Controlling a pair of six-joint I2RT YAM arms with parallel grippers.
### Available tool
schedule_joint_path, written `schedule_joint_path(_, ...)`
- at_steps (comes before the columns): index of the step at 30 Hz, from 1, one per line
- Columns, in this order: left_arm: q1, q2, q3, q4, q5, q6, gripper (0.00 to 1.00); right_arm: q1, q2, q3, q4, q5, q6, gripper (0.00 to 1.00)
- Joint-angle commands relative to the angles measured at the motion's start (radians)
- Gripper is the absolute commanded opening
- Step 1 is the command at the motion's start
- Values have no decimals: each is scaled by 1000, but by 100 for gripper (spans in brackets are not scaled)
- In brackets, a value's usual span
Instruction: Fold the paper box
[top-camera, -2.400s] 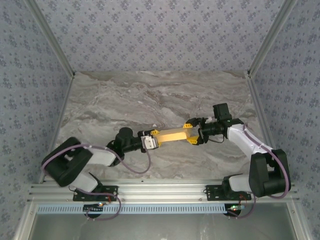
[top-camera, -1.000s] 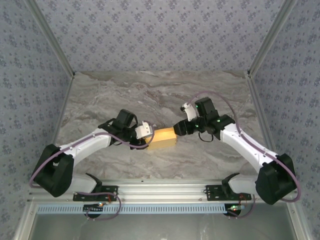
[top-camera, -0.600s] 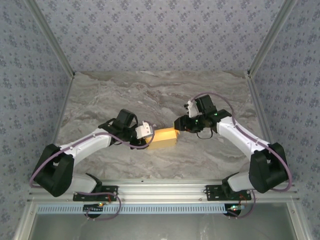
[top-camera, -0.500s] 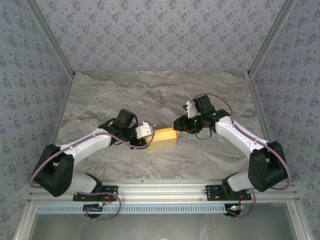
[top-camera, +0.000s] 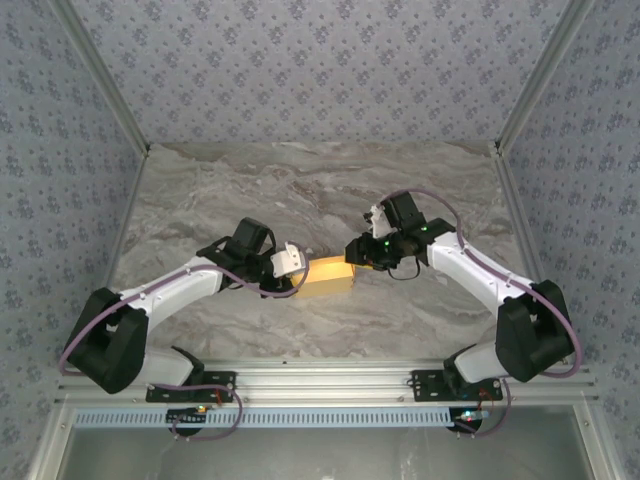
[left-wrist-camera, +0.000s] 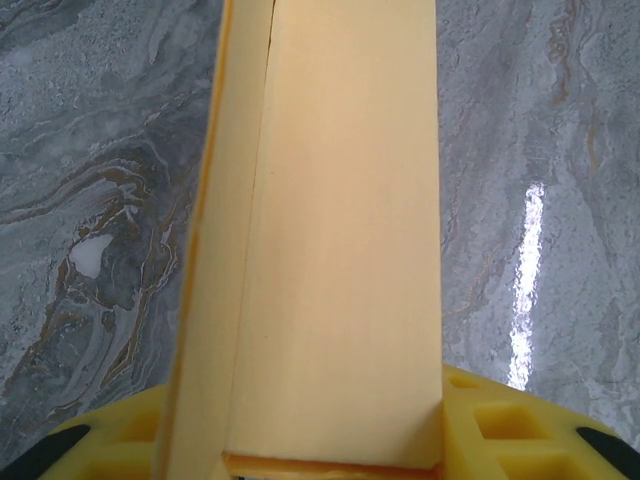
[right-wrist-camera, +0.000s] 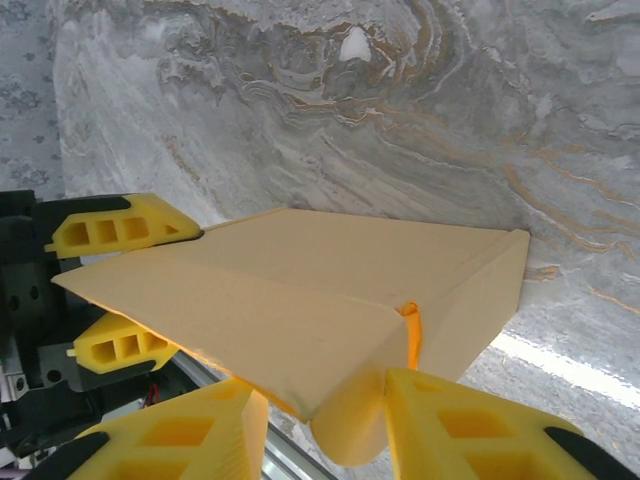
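The box (top-camera: 328, 276) is pale yellow-orange with a brighter orange edge. The table (top-camera: 300, 190) is grey marble, veined brown and white. The walls (top-camera: 320, 70) are grey-blue with a small floral print. The arms (top-camera: 180, 285) are white and black.

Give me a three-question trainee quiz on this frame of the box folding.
1. True or false: the left end effector is clear of the box.
2. Which end effectors straddle the box? A left only; B right only; C both.
3. Fill in: in the top view, the right end effector is at the box's ___ end.
Key: 1 false; 2 C; 3 right.
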Motion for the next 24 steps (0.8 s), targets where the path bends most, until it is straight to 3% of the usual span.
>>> schedule_joint_path(1, -10, 6, -10, 29, -10, 29, 42, 9, 8, 20, -45, 48, -22, 35)
schedule_joint_path(5, -13, 10, -12, 34, -26, 44, 42, 9, -3, 11, -45, 49, 6, 35)
schedule_joint_path(9, -18, 4, -25, 53, -30, 66, 42, 8, -35, -2, 27, -39, -4, 45)
schedule_joint_path(12, -22, 2, -23, 51, -42, 72, 40, 8, -77, -7, 43, -19, -181, 53)
schedule_joint_path(18, -28, 1, -36, 36, -27, 99, 40, 10, -208, -122, 115, 5, -600, 57)
schedule_joint_path(23, -29, 13, -25, 10, 1, 138, 40, -29, -395, -310, 358, 56, -830, 59)
schedule_joint_path(24, -28, 12, -21, 2, 5, 145, 40, -31, -437, -349, 406, 124, -872, 59)
